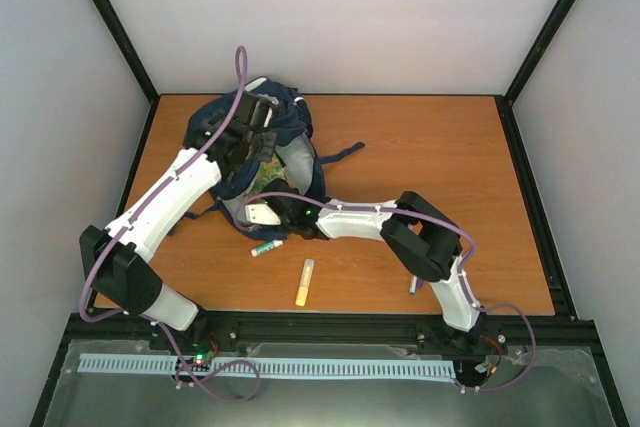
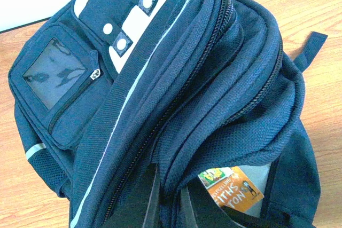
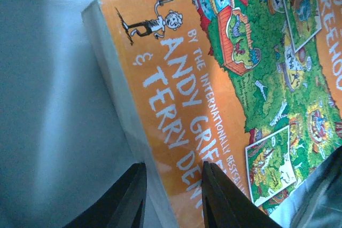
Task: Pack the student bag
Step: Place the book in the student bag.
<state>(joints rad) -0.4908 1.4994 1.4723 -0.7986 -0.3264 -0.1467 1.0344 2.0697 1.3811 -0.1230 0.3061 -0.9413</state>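
orange book (image 3: 214, 78), pinched edgewise in my right hand (image 3: 172, 177), heads for the student bag (image 2: 160, 78); left hand (image 2: 160, 209) pinches its rim open.

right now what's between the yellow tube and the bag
A small white stick with a green middle lies between the yellow tube and the student bag, seen in the top view.

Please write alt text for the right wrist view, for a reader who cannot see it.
An orange paperback book with white author lettering and a green cartoon illustration fills the view, lying slantwise against a pale grey surface. The two dark fingers of the right tool straddle its near edge.
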